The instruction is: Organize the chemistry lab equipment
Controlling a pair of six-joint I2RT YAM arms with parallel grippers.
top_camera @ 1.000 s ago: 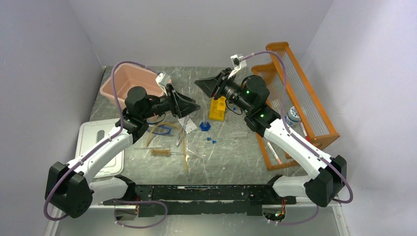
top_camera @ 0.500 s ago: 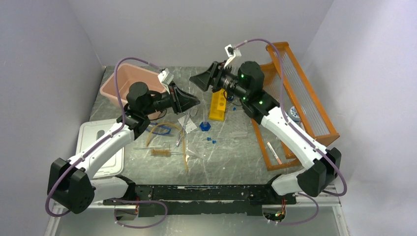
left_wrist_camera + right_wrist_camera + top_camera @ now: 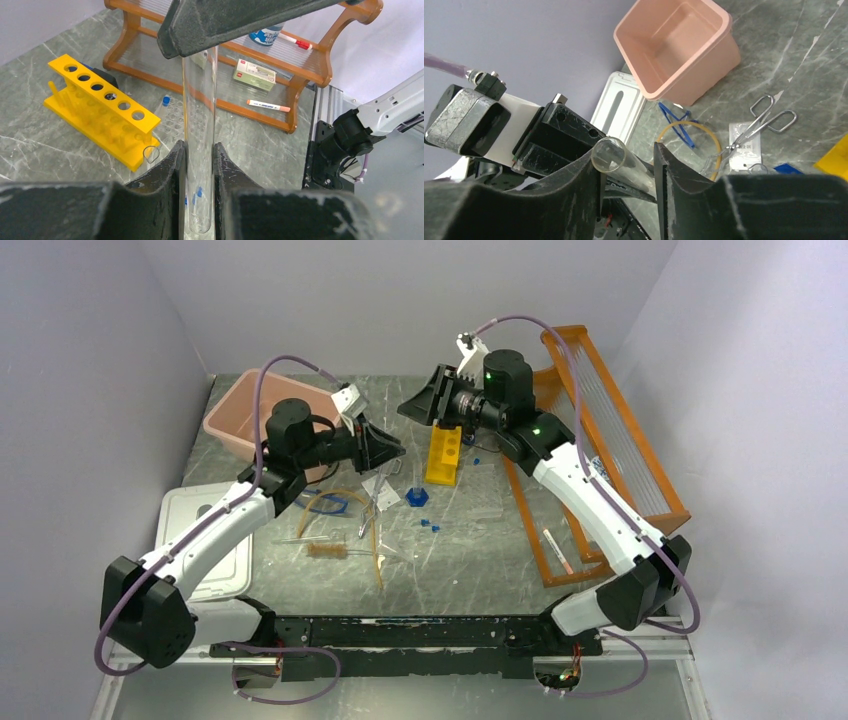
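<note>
The top camera looks down over the whole table [image 3: 460, 560]. Left wrist faces the orange rack [image 3: 295, 100], right wrist the pink tub [image 3: 684, 75] — both close on one glass tube [image 3: 199, 115].

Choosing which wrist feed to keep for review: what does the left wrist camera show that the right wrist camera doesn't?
Left wrist only: the orange shelf rack with a marker and small white box. Right wrist only: the pink tub, white lid, metal tongs, white packet. Both: the clear glass tube, clamped in the left gripper, its open end between the right gripper's spread fingers; also the yellow tube rack, just a corner in the right wrist view.
</note>
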